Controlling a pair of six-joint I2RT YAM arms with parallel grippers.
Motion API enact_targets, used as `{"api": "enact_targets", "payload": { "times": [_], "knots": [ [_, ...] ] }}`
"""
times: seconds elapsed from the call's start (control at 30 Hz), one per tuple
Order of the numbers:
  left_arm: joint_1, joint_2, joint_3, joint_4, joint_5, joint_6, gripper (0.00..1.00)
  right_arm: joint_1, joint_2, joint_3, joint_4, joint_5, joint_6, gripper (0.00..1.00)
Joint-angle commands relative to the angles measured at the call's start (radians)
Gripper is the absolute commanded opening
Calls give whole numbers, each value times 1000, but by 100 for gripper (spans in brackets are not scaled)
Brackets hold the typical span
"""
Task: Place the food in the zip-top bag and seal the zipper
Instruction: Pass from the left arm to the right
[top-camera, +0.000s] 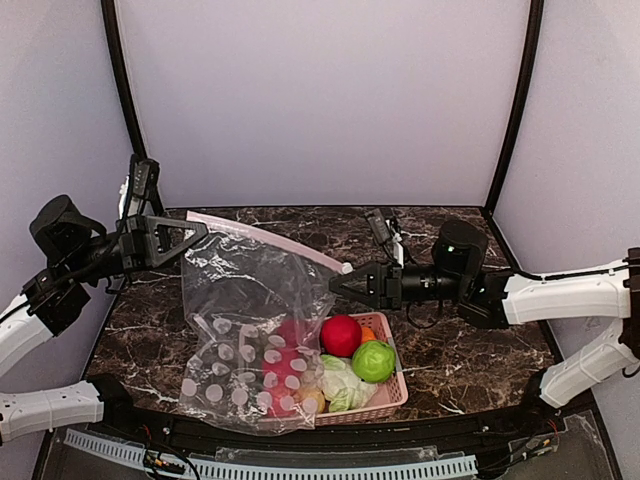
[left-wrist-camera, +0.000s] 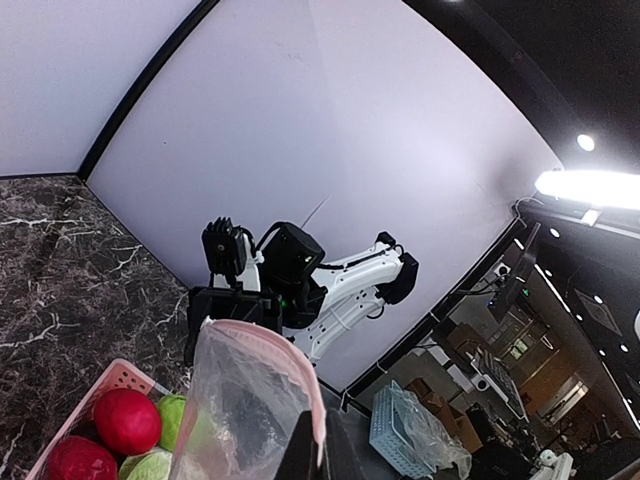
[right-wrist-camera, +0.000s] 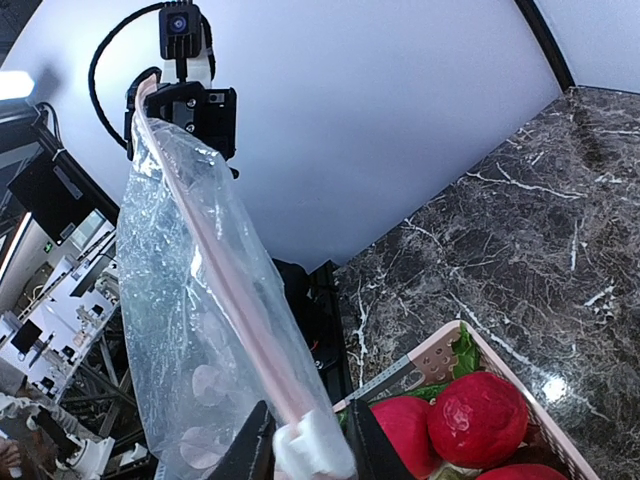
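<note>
The clear zip-top bag (top-camera: 240, 300) hangs stretched between my two grippers above the table. Its pink zipper (top-camera: 265, 238) runs from upper left to lower right. My left gripper (top-camera: 192, 235) is shut on the zipper's left end, also seen in the left wrist view (left-wrist-camera: 318, 425). My right gripper (top-camera: 342, 277) is shut on the right end, where a white tab (right-wrist-camera: 310, 450) sits between the fingers. The food lies in a pink basket (top-camera: 395, 395): a red ball (top-camera: 341, 335), a green ball (top-camera: 373, 361), a pale cabbage (top-camera: 345, 385). More red shapes show through the bag; I cannot tell whether they are inside it.
The bag's lower part drapes over the basket's left half and the table's front edge. The marble table (top-camera: 450, 360) is walled by pale panels on three sides. A small orange piece (top-camera: 368, 333) lies behind the green ball.
</note>
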Motion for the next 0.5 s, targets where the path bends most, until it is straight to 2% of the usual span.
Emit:
{"api": "enact_targets", "payload": {
  "times": [0.0, 0.17, 0.33, 0.47],
  "knots": [
    [-4, -20, 0, -24, -33, 31, 1, -7, -25, 14, 26, -9, -2, 19],
    [-4, -36, 38, -169, -116, 120, 1, -8, -98, -2, -30, 19, -16, 0],
    [-4, -37, 50, -299, -187, 157, 1, -7, -219, 11, -166, 76, -72, 0],
    [-4, -37, 58, -377, -244, 197, 1, -8, -327, 55, -343, 131, -126, 0]
  ]
}}
